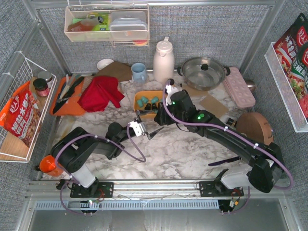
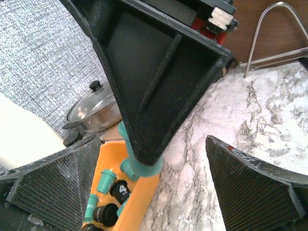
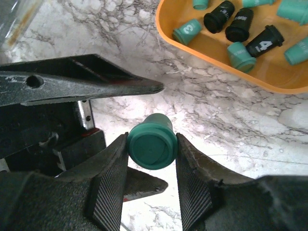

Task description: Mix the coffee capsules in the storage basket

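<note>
One teal capsule [image 3: 150, 148] is gripped between the fingers [image 3: 192, 163] of the right gripper [image 3: 151, 139]. Its flat round end is turned toward the wrist camera. It is held over the marble bench [image 3: 231, 120], near the storage basket [image 3: 274, 70] but not inside it.

The left gripper [image 2: 151, 142] is seen close beside the right one. Its two fingers are spread wide open, and nothing is held between them. In the left wrist view, the tip of the right gripper and its teal capsule are seen in the gap between them.

The other coffee capsules [image 3: 240, 55] are lying in the orange basket. Some are teal and some are black, and white numbers can be seen on a few. Most are tipped on their sides and are mixed together.

The basket is placed around the middle of the bench, on the far side of both grippers. A white jug [image 1: 163, 60] and a blue cup [image 1: 138, 72] are seen farther back. A steel pot [image 1: 203, 72] with a lid is set to the right, and a red cloth [image 1: 101, 92] is spread to the left.
</note>
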Tool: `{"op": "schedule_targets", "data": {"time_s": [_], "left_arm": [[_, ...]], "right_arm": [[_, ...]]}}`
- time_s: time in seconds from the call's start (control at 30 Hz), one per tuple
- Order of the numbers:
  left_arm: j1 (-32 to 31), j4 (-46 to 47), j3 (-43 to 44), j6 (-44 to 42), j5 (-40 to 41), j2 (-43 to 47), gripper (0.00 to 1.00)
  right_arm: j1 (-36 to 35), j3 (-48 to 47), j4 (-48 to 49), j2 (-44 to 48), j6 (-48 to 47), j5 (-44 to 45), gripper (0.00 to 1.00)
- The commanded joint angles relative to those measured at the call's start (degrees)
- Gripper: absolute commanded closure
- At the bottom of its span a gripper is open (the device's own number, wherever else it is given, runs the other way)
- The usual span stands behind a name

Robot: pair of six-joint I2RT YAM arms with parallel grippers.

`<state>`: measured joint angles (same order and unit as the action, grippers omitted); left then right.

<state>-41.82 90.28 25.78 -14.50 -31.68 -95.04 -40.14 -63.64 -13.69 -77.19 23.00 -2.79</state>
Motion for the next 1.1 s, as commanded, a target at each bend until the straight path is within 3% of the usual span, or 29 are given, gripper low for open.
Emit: {"op": "schedule_targets", "data": {"time_s": [0.0,0.23,0.4,0.5,0.67,0.73,1.07], "left_arm": [[0.05,2.29,-2.38,0.11,3.37,1.35,0.01],[0.08,3.5,-9.11,6.62,16.46,6.99,0.01],[0.06,-0.57,-13.76,17.08,30.23,15.43,0.01],[0.03,-14.18,-13.44,23.58,36.74,24.12,0.01],[0.14,-61.99,-0.07,31.39,45.32,39.59,0.01],[0.16,-72.5,2.95,33.5,48.62,42.6,0.01],[0.16,-88.65,-0.56,44.98,53.07,55.06,0.01]], "right_arm": [[0.02,-0.55,0.18,0.11,-1.62,4.61,0.71],[1.7,-4.94,0.57,-6.63,-9.51,18.4,0.71],[5.19,-11.67,1.47,-16.48,-12.4,20.85,0.71],[7.24,-16.18,1.12,-22.64,-12.8,19.68,0.71],[9.69,-23.81,-3.31,-31.85,-12.37,18.74,0.62],[10.34,-26.1,-5.5,-34.07,-11.59,17.98,0.58],[11.46,-27.21,-7.6,-35.28,-10.88,16.07,0.24]]}}
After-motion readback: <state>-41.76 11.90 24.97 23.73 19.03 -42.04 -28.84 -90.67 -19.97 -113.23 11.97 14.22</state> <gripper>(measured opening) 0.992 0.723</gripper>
